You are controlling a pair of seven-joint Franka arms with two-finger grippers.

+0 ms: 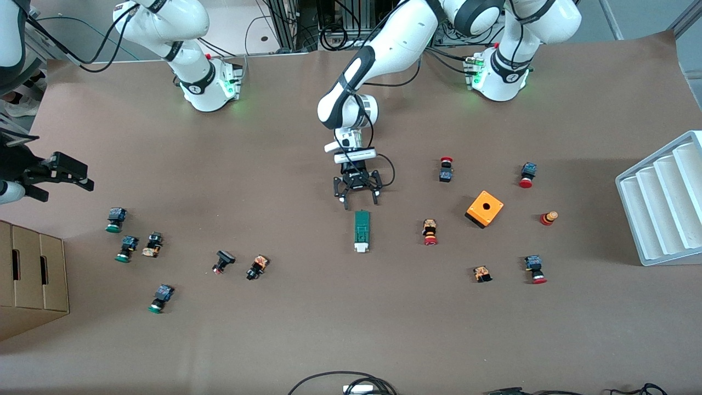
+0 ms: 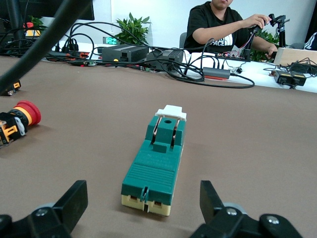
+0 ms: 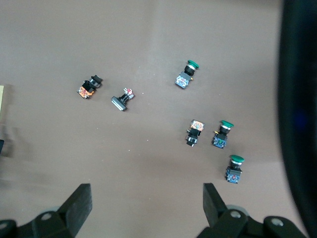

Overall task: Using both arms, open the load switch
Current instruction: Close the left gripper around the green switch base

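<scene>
Slim dark-green rectangular load switch (image 1: 361, 231) with white tab lies mid-desk, left pincer (image 1: 357, 193) wide, low just at its tabless end, right pincer (image 3: 143, 208) wide over green-capped buttons (image 3: 223, 134); one-armed grab could shove the loose block

The front camera looks down on my desk (image 1: 384, 329) from high; my left wrist camera sits low, close to the load switch (image 2: 154, 161), which both views share.

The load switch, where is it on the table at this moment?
In the front view the load switch lies near the table's middle, just nearer to the camera than the open left tool, with a red push button beside it toward the left arm's end.
</scene>
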